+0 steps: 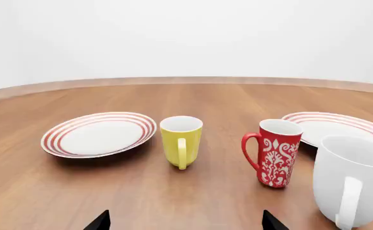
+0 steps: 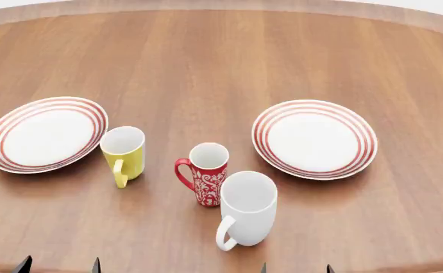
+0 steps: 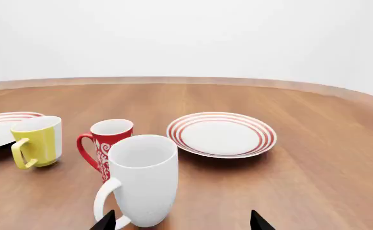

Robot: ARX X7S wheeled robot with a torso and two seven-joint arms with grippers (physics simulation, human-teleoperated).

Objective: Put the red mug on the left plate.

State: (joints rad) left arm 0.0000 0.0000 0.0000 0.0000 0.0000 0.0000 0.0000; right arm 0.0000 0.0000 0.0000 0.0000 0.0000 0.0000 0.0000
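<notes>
The red mug (image 2: pixel 207 181) with white floral pattern stands upright mid-table, handle to its left; it also shows in the left wrist view (image 1: pixel 274 152) and the right wrist view (image 3: pixel 107 146). The left plate (image 2: pixel 45 134), white with red rings, lies at the table's left and shows in the left wrist view (image 1: pixel 99 134). My left gripper (image 2: pixel 59 265) is open and empty at the near edge, well short of the mugs; its tips frame bare wood in its wrist view (image 1: pixel 185 221). My right gripper (image 2: pixel 295 267) is open and empty at the near edge, just in front of the white mug (image 3: pixel 181 221).
A yellow mug (image 2: pixel 123 152) stands between the left plate and the red mug. A larger white mug (image 2: pixel 245 209) stands close in front of the red mug, to its right. A second ringed plate (image 2: pixel 314 138) lies at the right. The table is round and wooden (image 2: pixel 206 62).
</notes>
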